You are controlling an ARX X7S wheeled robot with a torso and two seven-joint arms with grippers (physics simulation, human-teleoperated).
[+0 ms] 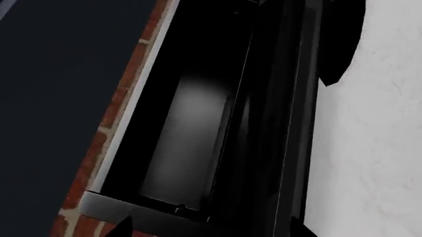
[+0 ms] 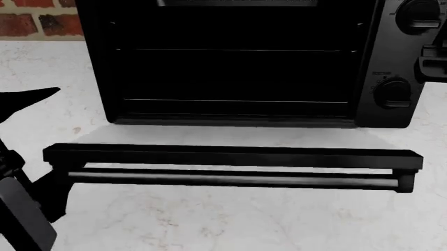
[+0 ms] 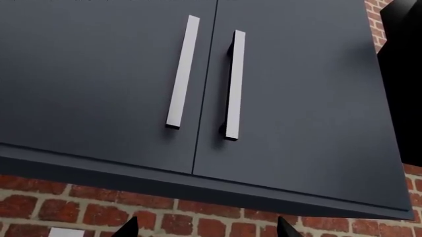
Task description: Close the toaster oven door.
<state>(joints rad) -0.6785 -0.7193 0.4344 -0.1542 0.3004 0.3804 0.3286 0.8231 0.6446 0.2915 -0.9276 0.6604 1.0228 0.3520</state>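
Note:
The toaster oven (image 2: 237,68) stands open at the back of the counter, with wire racks showing inside. The toaster oven door (image 2: 231,156) lies folded down flat toward me, its bar handle (image 2: 231,179) along the near edge. My left gripper (image 2: 42,141) is open at the door's left end, one finger (image 2: 31,98) above and the other by the handle's end. In the left wrist view the gripper (image 1: 211,228) has its tips wide apart over dark oven parts (image 1: 197,123). My right gripper (image 3: 206,228) is open and empty, facing brick wall and cabinets.
Round knobs (image 2: 392,93) sit on the oven's right panel, with a dark part of my right arm (image 2: 433,63) beside them. The white marble counter (image 2: 231,219) runs in front. A brick wall (image 2: 28,23) stands behind. Dark upper cabinets with bar handles (image 3: 179,74) hang above.

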